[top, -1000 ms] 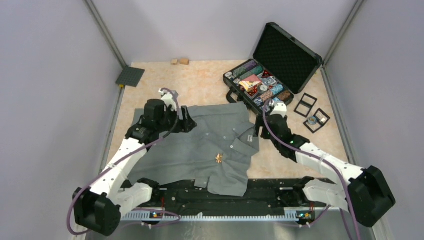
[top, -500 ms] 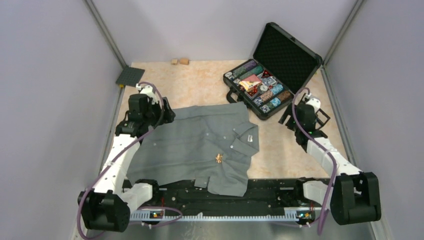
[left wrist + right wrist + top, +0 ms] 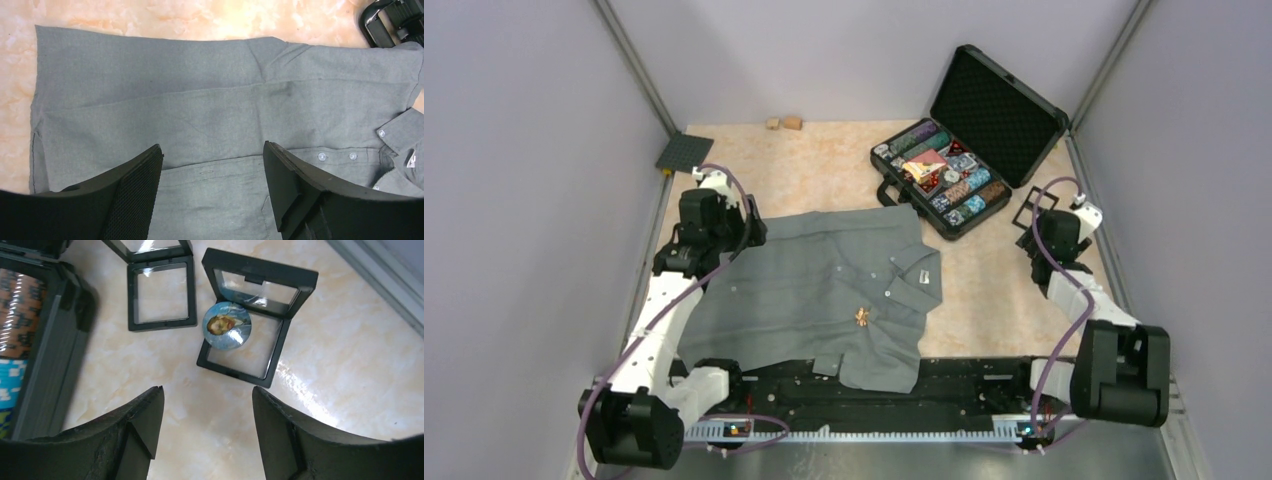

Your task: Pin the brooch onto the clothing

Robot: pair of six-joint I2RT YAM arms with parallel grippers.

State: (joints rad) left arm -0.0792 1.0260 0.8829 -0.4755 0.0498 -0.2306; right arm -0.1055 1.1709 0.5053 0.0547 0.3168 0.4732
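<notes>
While both arms hung over the marbled tabletop (image 3: 824, 170), we saw the grey shirt (image 3: 824, 295) spread flat across it, collar toward the right, its near edge overlapping the black base rail (image 3: 984, 385). A small gold brooch (image 3: 862, 318), or what seemed to be one at that size, sat on the shirt's front just beside the button placket, near the collar, well apart from both pincers. The left gripper (image 3: 212, 155) stood over the far left part of the shirt, jaws spread wide and grasping nothing, with only grey cloth showing between its fingers (image 3: 135, 195). The right gripper (image 3: 207, 392) was likewise released and empty, above bare tabletop at the right. Just beyond it lay a black display frame (image 3: 257, 320) holding a round blue portrait badge (image 3: 223, 324), with a second frame (image 3: 160, 290) beside it. An open poker chip case (image 3: 954, 170) stood between the frames and the shirt, just beside the shirt's far corner.
</notes>
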